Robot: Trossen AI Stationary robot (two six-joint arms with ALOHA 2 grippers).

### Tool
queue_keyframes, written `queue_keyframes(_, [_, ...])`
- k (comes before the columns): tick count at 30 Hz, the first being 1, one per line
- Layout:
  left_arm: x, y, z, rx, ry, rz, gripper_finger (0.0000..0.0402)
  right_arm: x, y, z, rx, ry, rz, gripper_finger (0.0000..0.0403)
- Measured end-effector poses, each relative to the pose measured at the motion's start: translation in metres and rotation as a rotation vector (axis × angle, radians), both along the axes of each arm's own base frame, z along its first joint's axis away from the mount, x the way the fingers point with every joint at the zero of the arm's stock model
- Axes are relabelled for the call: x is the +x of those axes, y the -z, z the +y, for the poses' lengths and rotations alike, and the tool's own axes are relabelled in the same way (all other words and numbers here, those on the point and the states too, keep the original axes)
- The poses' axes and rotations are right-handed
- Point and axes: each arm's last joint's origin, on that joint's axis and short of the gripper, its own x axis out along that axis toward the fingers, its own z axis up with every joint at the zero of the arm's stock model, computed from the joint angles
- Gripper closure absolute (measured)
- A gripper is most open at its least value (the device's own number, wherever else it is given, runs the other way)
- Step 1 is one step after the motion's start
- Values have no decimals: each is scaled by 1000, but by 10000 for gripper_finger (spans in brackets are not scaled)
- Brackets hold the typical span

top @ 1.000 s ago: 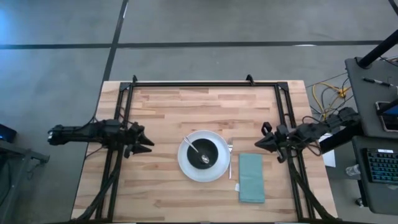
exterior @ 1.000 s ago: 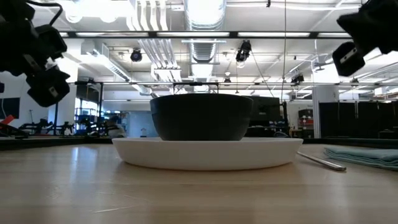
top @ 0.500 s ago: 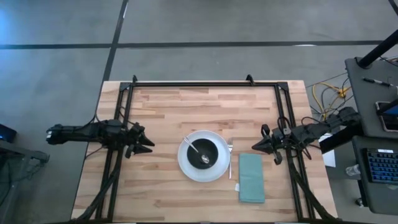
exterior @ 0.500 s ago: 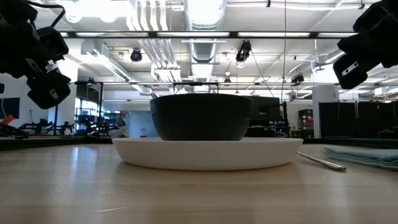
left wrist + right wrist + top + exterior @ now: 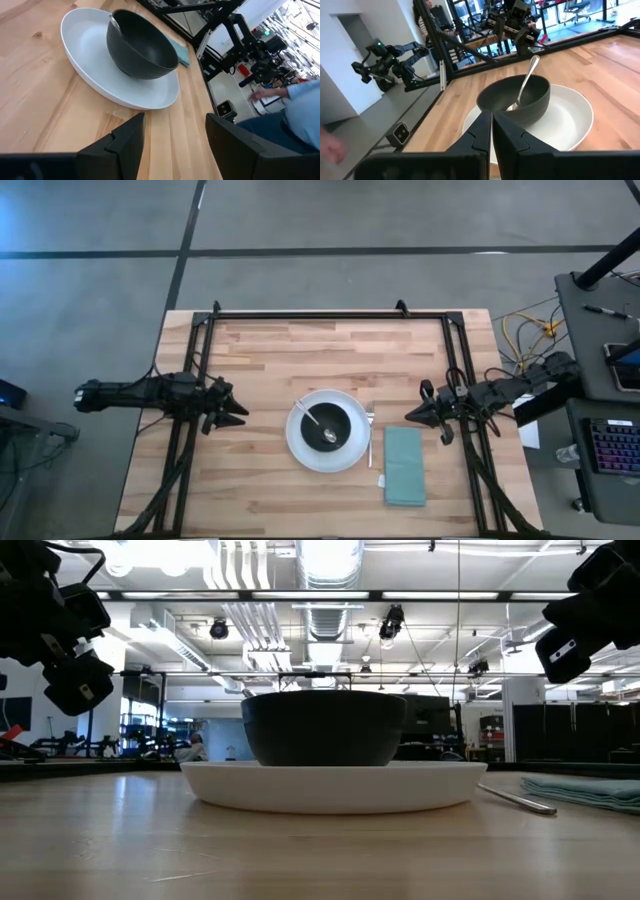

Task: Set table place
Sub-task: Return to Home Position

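Observation:
A round white plate (image 5: 300, 448) lies at the table's middle, and a black bowl (image 5: 335, 420) stands on it. A silver spoon (image 5: 320, 423) rests in the bowl, its handle leaning on the rim (image 5: 529, 67). A silver fork (image 5: 369, 436) lies flat just right of the plate. A folded teal napkin (image 5: 404, 466) lies flat right of the fork. My left gripper (image 5: 238, 413) hovers left of the plate, open and empty (image 5: 175, 120). My right gripper (image 5: 410, 416) hovers right of the fork, above the napkin's far end, shut and empty (image 5: 491, 117). The right one points level at the plate; the left one slants down toward it.
A black metal frame (image 5: 330, 314) runs along the table's far, left and right sides. A desk with a keyboard (image 5: 610, 445) stands beyond the right edge. A person's blue sleeve (image 5: 300, 110) shows past the table. Bare wood (image 5: 300, 355) lies far of the plate.
My right gripper has sunk a little and then kept still. The plate, bowl, spoon, fork and napkin have stayed where they were.

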Motion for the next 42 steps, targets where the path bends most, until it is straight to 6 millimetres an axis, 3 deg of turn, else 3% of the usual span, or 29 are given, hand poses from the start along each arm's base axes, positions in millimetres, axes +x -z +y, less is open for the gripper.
queue_keyframes(42, [1,-1,0,-1,1,-13,207,0,0,0,0,0,0,394])
